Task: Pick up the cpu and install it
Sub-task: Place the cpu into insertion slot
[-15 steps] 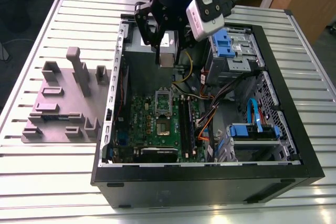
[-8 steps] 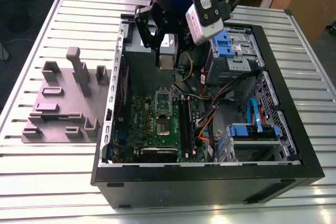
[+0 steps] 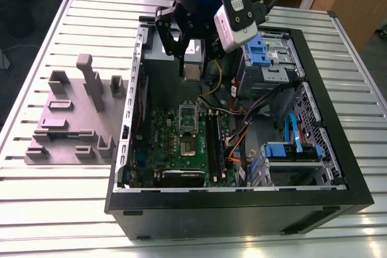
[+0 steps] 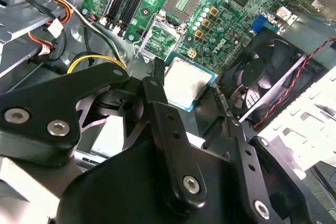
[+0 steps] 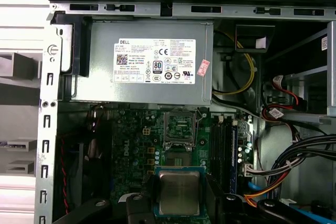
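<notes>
Gripper (image 3: 192,63) clamped on cpu (image 5: 179,192), up over the open computer case (image 3: 338,149).

Chip sits flat between the black fingers (image 4: 156,95), silvery top facing up in both wrist views, clear of the green board (image 5: 136,156) below it. Socket (image 5: 180,128) with its metal frame is on the board just beyond the chip. Grey power supply box (image 5: 147,56) with white label lies further on, fan (image 4: 265,80) off to one side. Case rests on slatted table (image 3: 60,209); grey parts tray (image 3: 72,119) at the exterior view's left.
</notes>
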Robot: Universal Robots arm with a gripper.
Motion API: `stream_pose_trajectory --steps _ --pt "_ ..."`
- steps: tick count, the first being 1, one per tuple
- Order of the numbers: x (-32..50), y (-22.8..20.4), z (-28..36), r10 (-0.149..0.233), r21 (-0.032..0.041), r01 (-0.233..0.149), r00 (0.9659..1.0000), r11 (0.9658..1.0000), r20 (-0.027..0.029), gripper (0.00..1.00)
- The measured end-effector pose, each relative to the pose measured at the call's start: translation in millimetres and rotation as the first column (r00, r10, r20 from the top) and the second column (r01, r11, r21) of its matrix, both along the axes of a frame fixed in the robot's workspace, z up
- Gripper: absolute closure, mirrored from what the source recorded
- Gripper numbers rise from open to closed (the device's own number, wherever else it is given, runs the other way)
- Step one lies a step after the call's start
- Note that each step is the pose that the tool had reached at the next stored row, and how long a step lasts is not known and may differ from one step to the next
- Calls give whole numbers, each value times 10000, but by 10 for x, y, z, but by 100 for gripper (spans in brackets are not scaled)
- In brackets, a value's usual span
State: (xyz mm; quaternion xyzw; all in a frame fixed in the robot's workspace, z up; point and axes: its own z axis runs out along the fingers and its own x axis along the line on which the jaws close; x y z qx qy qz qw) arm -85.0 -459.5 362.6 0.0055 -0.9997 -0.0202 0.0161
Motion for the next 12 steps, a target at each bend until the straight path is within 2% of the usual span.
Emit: stream_pose_trajectory --steps 8,12 --pt "0 -2 -2 0 -1 0 10000 10000 -1 53" --pt "1 -25 -38 0 -1 0 10000 10000 0 53"
